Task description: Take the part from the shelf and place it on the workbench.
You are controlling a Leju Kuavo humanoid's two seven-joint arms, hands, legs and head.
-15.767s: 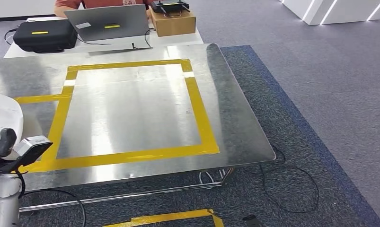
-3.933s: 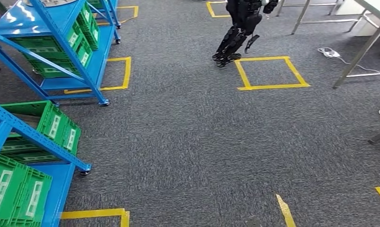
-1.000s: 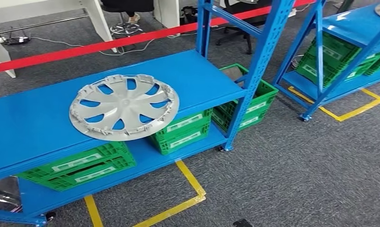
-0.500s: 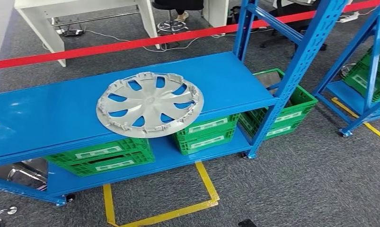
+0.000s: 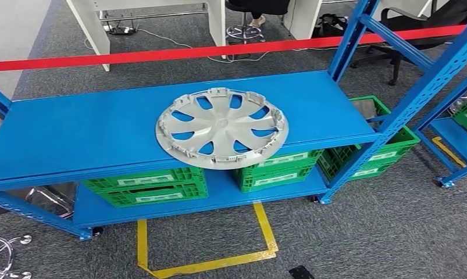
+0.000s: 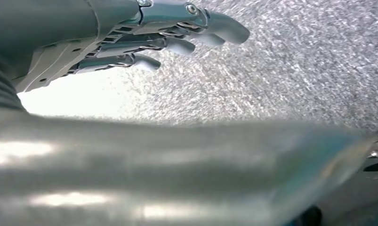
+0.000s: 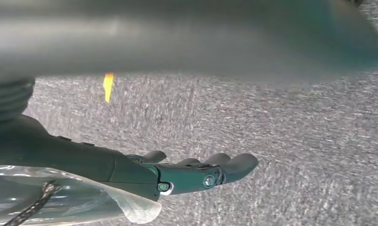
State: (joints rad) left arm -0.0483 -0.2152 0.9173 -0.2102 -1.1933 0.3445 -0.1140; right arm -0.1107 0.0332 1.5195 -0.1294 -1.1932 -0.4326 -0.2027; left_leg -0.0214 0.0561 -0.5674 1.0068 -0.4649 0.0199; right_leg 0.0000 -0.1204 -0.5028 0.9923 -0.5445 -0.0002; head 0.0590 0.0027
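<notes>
One silver hubcap (image 5: pixel 222 128) is lying flat on the top board of the blue shelf (image 5: pixel 74 133), right of its middle, its near edge jutting slightly over the front lip. We are looking down on green crates (image 5: pixel 146 186) sitting on the lower board and yellow floor tape (image 5: pixel 205 261) marking the grey carpet (image 5: pixel 394 232) below. A red barrier band (image 5: pixel 161 55) is running behind the shelf. We are seeing our left hand (image 6: pixel 130 40) and right hand (image 7: pixel 187 174) hanging over carpet, fingers stretched out, holding nothing.
</notes>
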